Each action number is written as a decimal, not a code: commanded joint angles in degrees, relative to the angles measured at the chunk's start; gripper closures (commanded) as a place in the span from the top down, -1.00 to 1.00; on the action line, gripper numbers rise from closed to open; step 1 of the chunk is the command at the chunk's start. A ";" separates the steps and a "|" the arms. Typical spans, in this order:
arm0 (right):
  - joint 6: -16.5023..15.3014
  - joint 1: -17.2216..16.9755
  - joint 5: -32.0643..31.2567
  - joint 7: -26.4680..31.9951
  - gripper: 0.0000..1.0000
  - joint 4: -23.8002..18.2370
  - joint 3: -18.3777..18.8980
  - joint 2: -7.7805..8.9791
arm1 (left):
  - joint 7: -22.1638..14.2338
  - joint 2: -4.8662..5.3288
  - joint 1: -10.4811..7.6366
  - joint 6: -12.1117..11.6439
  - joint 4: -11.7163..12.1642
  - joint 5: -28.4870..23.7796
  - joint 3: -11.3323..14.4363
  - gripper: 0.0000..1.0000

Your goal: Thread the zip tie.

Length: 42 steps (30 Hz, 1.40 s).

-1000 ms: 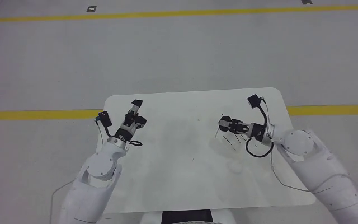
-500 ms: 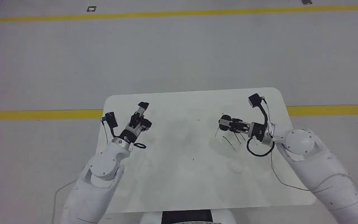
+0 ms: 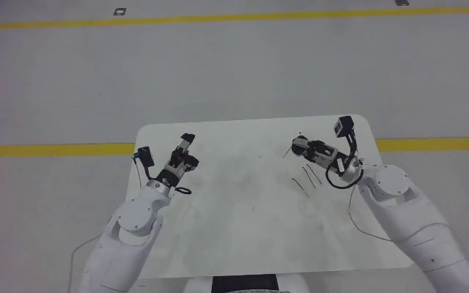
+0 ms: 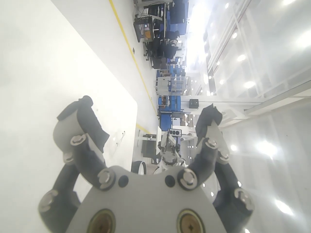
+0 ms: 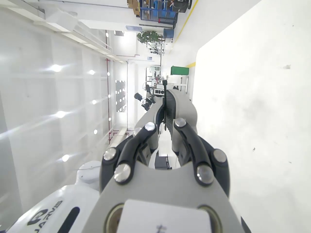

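Right pincer (image 5: 168, 98) clamped shut on a thin black zip tie (image 5: 165, 105), which sticks out past its tips; left pincer (image 4: 145, 115) wide open, empty.

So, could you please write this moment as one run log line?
left gripper: open, empty | right gripper: shut on zip tie | spare zip ties: lying on table

Both arms extend forward, left tool (image 4: 148, 113) spread wide, right tool (image 5: 168, 98) pinched closed.
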 commanded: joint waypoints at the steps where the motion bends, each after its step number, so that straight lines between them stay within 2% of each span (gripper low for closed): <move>1: -0.04 -0.01 -0.10 0.03 -1.00 -0.02 -0.01 0.01 | 0.00 0.00 0.00 0.00 0.00 0.00 0.00 1.00; 4: -0.04 -0.01 -0.10 0.03 -1.00 -0.02 -0.01 0.01 | -0.18 0.00 -0.16 -0.12 -0.11 0.52 0.23 1.00; 8: -0.04 -0.01 -0.10 0.03 -1.00 -0.02 -0.01 0.01 | -4.30 0.12 -2.55 -0.60 -0.46 7.33 3.46 1.00; 11: -0.04 -0.01 -0.10 0.03 -1.00 -0.02 -0.01 0.01 | -7.01 0.21 -5.49 -1.55 0.17 16.44 7.04 1.00; 13: -0.04 -0.01 -0.10 0.03 -1.00 -0.02 -0.01 0.01 | -9.43 0.40 -6.82 -3.48 0.54 24.02 9.45 1.00; 25: -0.04 -0.01 -0.10 0.03 -1.00 -0.02 -0.01 0.01 | -9.47 0.39 -6.88 -3.75 0.35 24.03 9.59 1.00; 26: -0.04 -0.01 -0.10 0.03 -1.00 -0.02 -0.01 0.01 | -10.53 0.41 -7.39 -5.39 -0.11 25.45 10.53 1.00; 27: -0.04 -0.01 -0.10 0.03 -1.00 -0.02 -0.01 0.01 | -11.02 0.45 -7.85 -5.70 0.10 27.28 11.01 1.00; 29: -0.04 -0.01 -0.10 0.03 -1.00 -0.02 -0.01 0.01 | -11.97 0.52 -9.32 -5.78 -0.06 34.89 13.32 1.00; 36: -0.04 -0.01 -0.10 0.03 -1.00 -0.02 -0.01 0.01 | -13.16 0.07 -13.53 -5.67 0.70 48.35 19.99 1.00; 38: -0.04 -0.01 -0.10 0.03 -1.00 -0.02 -0.01 0.01 | -13.16 0.02 -13.92 -5.25 0.93 50.25 20.73 1.00; 42: -0.04 -0.01 -0.10 0.03 -1.00 -0.02 -0.01 0.01 | -13.16 0.02 -13.92 -5.25 0.93 50.25 20.73 1.00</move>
